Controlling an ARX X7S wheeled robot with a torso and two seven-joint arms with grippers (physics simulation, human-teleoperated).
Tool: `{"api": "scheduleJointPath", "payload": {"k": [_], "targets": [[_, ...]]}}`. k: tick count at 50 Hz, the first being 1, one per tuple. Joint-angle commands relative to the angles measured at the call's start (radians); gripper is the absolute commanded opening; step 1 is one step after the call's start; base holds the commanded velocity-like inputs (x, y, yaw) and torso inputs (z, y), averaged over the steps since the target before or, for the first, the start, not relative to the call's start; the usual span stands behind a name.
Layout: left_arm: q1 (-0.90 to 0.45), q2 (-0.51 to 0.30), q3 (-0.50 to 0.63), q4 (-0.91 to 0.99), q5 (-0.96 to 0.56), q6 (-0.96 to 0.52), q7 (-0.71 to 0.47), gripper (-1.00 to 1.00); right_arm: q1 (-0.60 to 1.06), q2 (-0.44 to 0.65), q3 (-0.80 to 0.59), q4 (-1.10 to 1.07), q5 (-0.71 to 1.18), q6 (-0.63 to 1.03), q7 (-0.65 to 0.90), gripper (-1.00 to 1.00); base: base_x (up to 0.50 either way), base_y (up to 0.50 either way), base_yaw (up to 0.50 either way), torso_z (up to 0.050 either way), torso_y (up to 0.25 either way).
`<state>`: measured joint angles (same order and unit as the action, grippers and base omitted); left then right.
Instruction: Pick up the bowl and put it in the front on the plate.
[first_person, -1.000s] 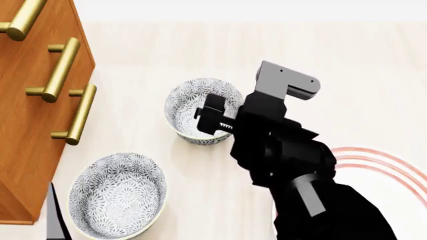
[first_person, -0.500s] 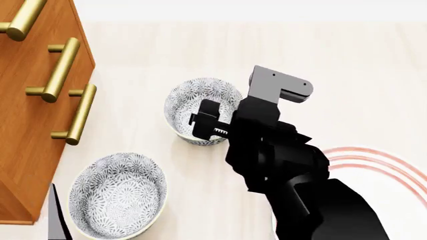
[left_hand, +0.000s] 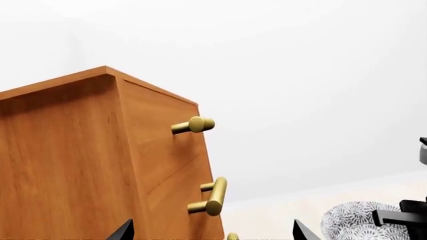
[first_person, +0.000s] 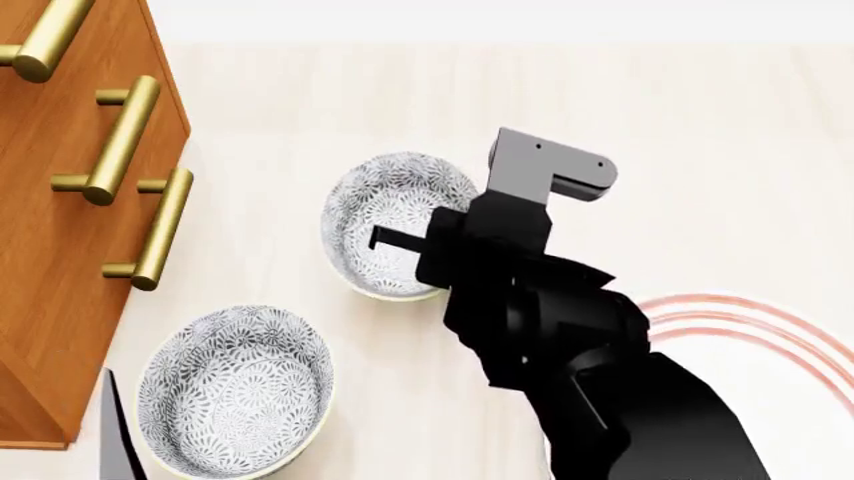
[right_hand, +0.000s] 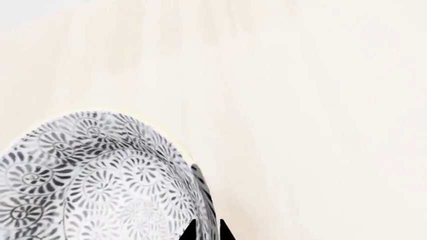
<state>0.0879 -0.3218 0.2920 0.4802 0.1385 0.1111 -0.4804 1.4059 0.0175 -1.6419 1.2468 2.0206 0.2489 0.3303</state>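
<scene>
Two patterned bowls, one plate (first_person: 747, 320).
Right gripper (right_hand: 205, 231) pinches the bowl (first_person: 387, 215) rim, seen from head and wrist; left gripper's (left_hand: 212, 235) fingers spread.

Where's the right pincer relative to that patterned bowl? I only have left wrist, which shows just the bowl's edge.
Observer: In the right wrist view, the right pincer straddles the bowl's rim, one tip inside and one outside. It's clamped.
Operator: Any other bowl nearby?
Observer: Yes. The head view shows a second bowl nearer the robot, beside the wooden cabinet.
Operator: Plate?
Observer: The plate's red-ringed rim shows at the head view's right edge, partly hidden by the right arm. The straddled bowl is being lifted off the table, apart from it.
</scene>
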Motion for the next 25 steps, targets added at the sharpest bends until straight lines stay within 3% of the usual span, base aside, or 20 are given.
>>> {"api": "scheduleJointPath", "payload": {"k": [1,9,20,25], "targets": [[0.003,0.015,-0.014,0.003,0.021,0.009,0.018,1.0,0.014,-0.017,-0.013,0.019,0.002,0.001,-0.023,-1.0,0.0,0.0,0.0,0.0,0.0],[0.003,0.014,-0.009,0.003,0.022,0.007,0.015,1.0,0.071,0.003,-0.076,0.061,0.05,0.0,-0.033,-1.0,0.0,0.0,0.0,0.0,0.0],[-0.001,0.014,0.001,-0.001,0.022,0.0,0.016,1.0,0.198,0.134,-0.186,0.052,0.113,-0.035,-0.069,-1.0,0.0,0.0,0.0,0.0,0.0],[-0.002,0.014,0.006,0.002,0.021,-0.006,0.017,1.0,0.278,0.374,-0.18,-0.378,0.052,-0.164,0.069,-1.0,0.0,0.0,0.0,0.0,0.0]]}}
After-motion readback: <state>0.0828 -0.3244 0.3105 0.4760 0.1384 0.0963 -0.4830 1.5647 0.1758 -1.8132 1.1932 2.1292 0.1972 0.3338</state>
